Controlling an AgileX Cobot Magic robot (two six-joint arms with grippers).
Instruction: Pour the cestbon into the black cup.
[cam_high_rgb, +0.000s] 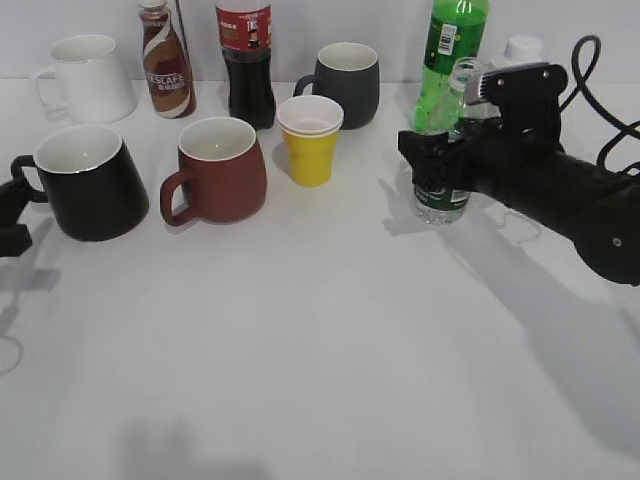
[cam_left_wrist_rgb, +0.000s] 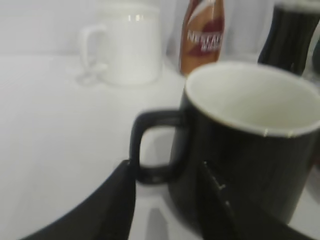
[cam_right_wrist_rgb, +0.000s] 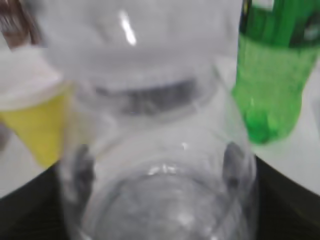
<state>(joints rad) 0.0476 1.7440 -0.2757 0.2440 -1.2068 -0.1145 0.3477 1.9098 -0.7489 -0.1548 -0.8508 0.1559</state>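
The black cup (cam_high_rgb: 92, 183) stands at the left of the table with its handle pointing left. It fills the right of the left wrist view (cam_left_wrist_rgb: 245, 150), white inside. My left gripper (cam_high_rgb: 14, 215) (cam_left_wrist_rgb: 167, 172) is open, its two fingers on either side of the lower part of the handle; the left finger touches it. The cestbon (cam_high_rgb: 441, 200) stands upright on the table at the right, green label low. My right gripper (cam_high_rgb: 432, 165) (cam_right_wrist_rgb: 159, 170) is opening around its body, and the clear bottle (cam_right_wrist_rgb: 160, 125) fills the right wrist view.
A tall green soda bottle (cam_high_rgb: 452, 50) (cam_right_wrist_rgb: 272, 85) stands just behind the cestbon. A yellow paper cup (cam_high_rgb: 310, 145) (cam_right_wrist_rgb: 37, 125), a reddish-brown mug (cam_high_rgb: 220, 170), a dark grey mug (cam_high_rgb: 345, 85), a cola bottle (cam_high_rgb: 247, 60), a Nescafe bottle (cam_high_rgb: 167, 65) (cam_left_wrist_rgb: 202, 37) and a white mug (cam_high_rgb: 88, 78) (cam_left_wrist_rgb: 127, 47) stand between and behind.
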